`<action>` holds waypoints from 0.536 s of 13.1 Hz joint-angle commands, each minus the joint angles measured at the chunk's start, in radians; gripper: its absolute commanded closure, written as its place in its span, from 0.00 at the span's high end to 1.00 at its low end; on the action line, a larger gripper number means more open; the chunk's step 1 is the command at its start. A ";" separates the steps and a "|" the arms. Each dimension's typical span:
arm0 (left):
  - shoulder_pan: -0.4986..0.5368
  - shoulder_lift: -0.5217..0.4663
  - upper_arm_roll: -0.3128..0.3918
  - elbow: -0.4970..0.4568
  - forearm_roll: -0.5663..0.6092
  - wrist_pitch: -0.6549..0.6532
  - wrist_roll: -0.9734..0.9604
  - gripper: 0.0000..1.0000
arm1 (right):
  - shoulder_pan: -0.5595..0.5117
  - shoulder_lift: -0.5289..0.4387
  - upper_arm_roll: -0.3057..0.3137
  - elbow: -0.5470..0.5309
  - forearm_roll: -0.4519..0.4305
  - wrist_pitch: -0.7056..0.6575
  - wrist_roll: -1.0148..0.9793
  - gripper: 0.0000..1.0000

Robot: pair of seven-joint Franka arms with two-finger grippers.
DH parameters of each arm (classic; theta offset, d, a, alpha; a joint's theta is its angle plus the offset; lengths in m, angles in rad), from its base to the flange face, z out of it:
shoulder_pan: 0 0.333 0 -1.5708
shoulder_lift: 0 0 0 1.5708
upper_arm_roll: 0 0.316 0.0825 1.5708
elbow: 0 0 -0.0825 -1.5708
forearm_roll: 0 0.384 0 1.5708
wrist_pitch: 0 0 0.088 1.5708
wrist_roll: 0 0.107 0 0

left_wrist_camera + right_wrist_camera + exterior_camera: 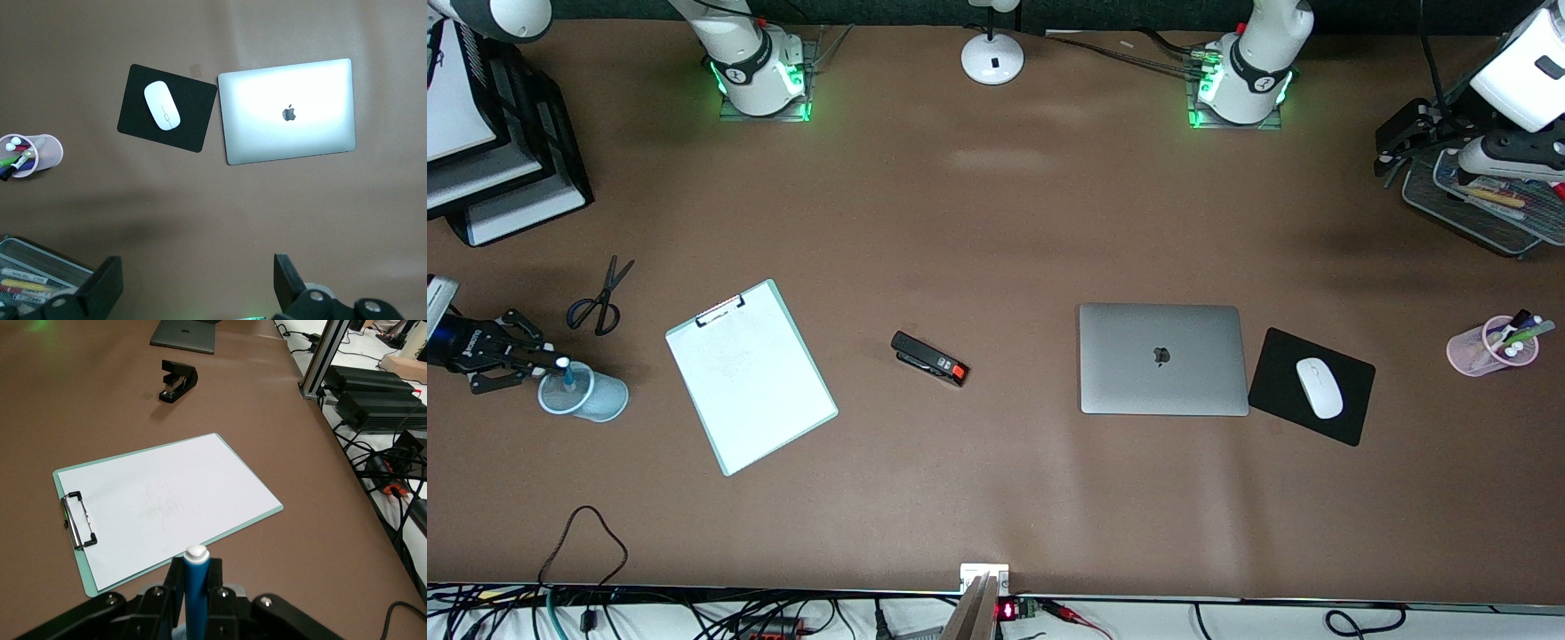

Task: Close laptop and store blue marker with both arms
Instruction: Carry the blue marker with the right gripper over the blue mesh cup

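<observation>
The silver-grey laptop [1161, 358] lies closed on the table, apple logo up; it also shows in the left wrist view [287, 112]. My right gripper [547, 359] is at the right arm's end of the table, shut on the blue marker [567, 377]. The marker stands upright with its white end up and its lower end inside a light-blue cup [585, 397]. In the right wrist view the marker [197, 587] sits clamped between the fingers [175, 583]. My left gripper [1400, 142] hangs open and empty over the black mesh tray [1476, 213], its fingers [107, 287] wide apart.
A black mousepad [1352, 418] with a white mouse [1319, 388] lies beside the laptop. A pink pen cup [1485, 347], a stapler [929, 358], a clipboard [749, 373], scissors [600, 298] and stacked paper trays [489, 169] are on the table.
</observation>
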 commanded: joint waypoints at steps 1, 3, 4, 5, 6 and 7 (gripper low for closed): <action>0.010 0.000 -0.006 0.000 0.001 -0.003 0.020 1.00 | -0.014 0.030 0.011 0.034 0.005 -0.001 -0.015 0.01; 0.010 0.002 -0.006 -0.001 0.003 -0.004 0.017 1.00 | -0.016 0.039 0.011 0.034 0.014 0.013 -0.012 0.01; 0.010 0.002 -0.006 -0.001 0.003 -0.003 0.017 1.00 | -0.016 0.051 0.010 0.034 0.047 0.013 -0.013 0.01; 0.010 0.002 -0.006 -0.001 0.003 -0.004 0.016 1.00 | -0.017 0.062 0.010 0.034 0.055 0.013 -0.015 0.01; 0.011 0.002 -0.006 -0.001 0.003 -0.004 0.016 1.00 | -0.017 0.068 0.010 0.034 0.057 0.016 -0.016 0.01; 0.011 0.002 -0.006 -0.001 0.003 -0.004 0.016 1.00 | -0.017 0.073 0.010 0.034 0.057 0.016 -0.028 0.01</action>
